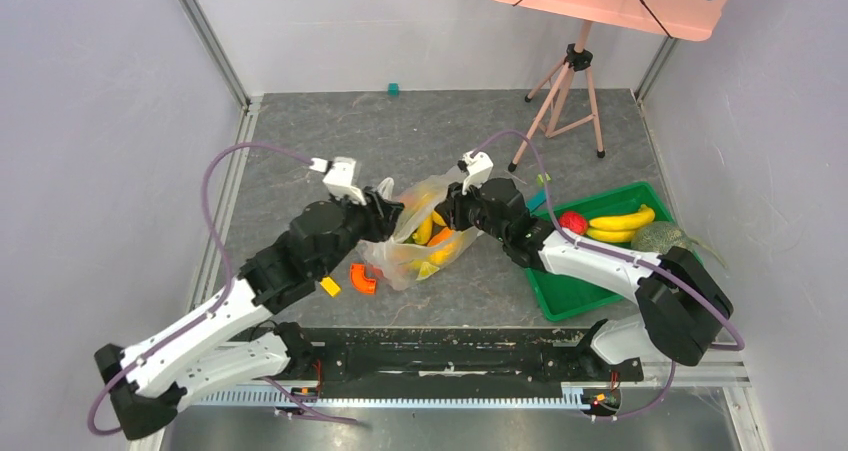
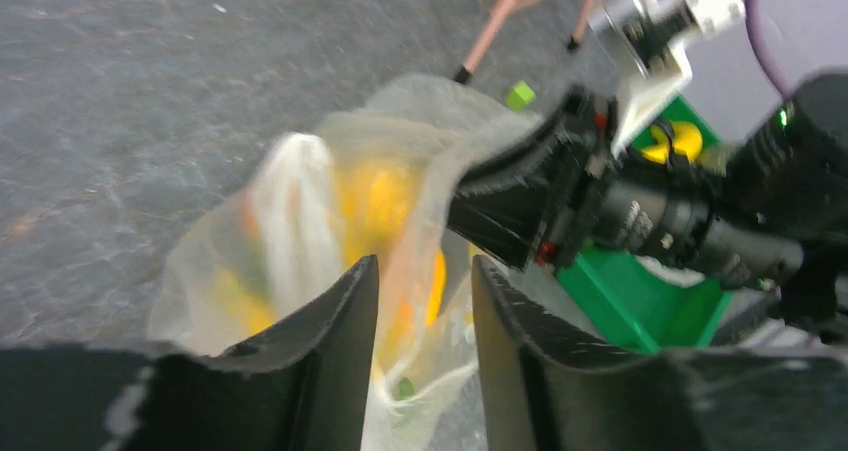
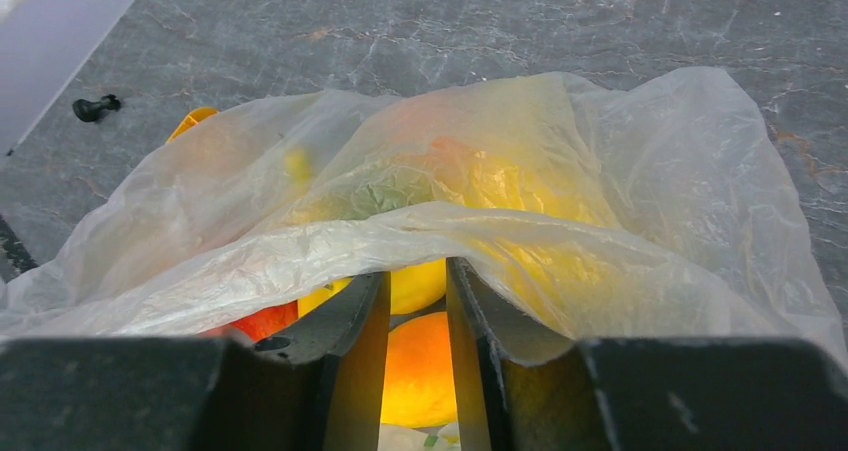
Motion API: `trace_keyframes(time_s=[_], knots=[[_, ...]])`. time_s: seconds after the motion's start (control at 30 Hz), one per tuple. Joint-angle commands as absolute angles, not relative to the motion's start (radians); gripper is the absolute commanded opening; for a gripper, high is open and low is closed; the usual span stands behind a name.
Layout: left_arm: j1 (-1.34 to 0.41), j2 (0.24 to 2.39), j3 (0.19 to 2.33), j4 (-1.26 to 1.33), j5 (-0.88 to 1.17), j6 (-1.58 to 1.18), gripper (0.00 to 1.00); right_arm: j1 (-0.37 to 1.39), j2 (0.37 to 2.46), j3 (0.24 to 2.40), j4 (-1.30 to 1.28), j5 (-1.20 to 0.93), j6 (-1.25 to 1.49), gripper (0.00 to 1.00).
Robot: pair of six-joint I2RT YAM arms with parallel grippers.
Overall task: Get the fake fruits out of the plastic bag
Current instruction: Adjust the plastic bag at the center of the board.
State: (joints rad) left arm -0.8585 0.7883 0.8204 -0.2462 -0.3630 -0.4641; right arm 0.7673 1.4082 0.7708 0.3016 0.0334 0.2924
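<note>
The plastic bag (image 1: 425,239) lies crumpled in the middle of the floor with yellow and orange fake fruits (image 1: 433,241) inside. My left gripper (image 1: 388,216) is at the bag's left edge. In the left wrist view it (image 2: 422,261) is open with loose bag film (image 2: 300,201) between the fingers. My right gripper (image 1: 447,214) is at the bag's right side. In the right wrist view it (image 3: 417,271) is narrowly open, its tips under the bag's edge (image 3: 480,221). An orange fruit (image 3: 420,371) shows through the gap and a yellow fruit (image 3: 418,286) lies at the tips.
A green tray (image 1: 560,293) at the right holds a banana (image 1: 622,221), a red fruit (image 1: 572,221) and a green melon (image 1: 660,237). An orange block (image 1: 362,278) and a yellow block (image 1: 330,287) lie left of the bag. A tripod (image 1: 565,91) stands at the back.
</note>
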Motion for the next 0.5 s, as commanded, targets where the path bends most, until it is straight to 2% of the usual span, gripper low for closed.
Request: trace_keyframes(time_s=[0.0,0.07,0.13,0.47], knots=[[-0.97,0.875,0.877,-0.229,-0.348,-0.38,0.33,0.749,1.397,0.764,0.364,-0.043,0.333,0.28],[-1.017,0.907,0.882,-0.204,-0.373,-0.377,0.15,0.746,1.399,0.764,0.362,-0.052,0.334,0.27],[-1.051,0.941,0.881,-0.183,-0.382,-0.384,0.03,0.741,1.399,0.762,0.364,-0.061,0.336,0.26],[-1.096,1.129,0.854,-0.056,-0.496,-0.399,0.02,0.732,1.363,0.717,0.372,-0.064,0.353,0.24]])
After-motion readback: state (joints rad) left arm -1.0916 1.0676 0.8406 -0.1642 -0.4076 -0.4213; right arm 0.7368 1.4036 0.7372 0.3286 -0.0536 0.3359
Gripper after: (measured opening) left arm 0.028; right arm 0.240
